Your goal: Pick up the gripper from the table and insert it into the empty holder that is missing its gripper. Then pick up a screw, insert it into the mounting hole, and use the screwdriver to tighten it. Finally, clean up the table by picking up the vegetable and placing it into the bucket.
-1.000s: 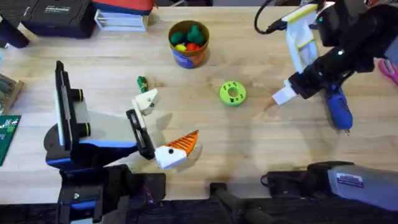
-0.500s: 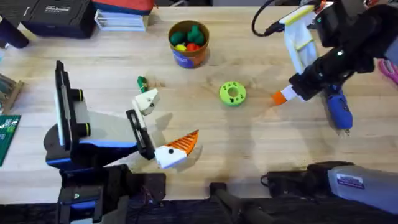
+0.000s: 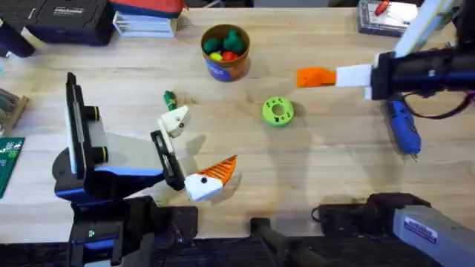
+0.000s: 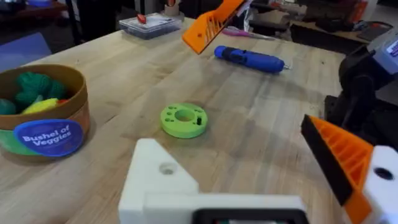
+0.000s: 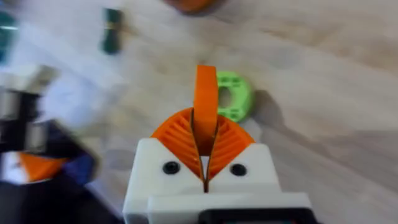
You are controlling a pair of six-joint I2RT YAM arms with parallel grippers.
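Hands differ: right hand point(image 5: 205, 134) pressed together, holding the orange gripper finger; left hand point(image 4: 261, 168) spread wide before the bucket point(image 4: 37, 112).

Overhead: high above arm bases, facing down and forward. Left wrist: low near tabletop, looking across green disc point(image 4: 183, 120) toward screwdriver point(image 4: 250, 59). Right wrist: above disc point(image 5: 235, 96), facing down. All share disc point(image 3: 278, 112).

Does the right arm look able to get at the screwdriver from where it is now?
Probably yes. The screwdriver lies bare on the table just below the right gripper, nothing on it; the gripper's shut fingers would need to open and swing back.
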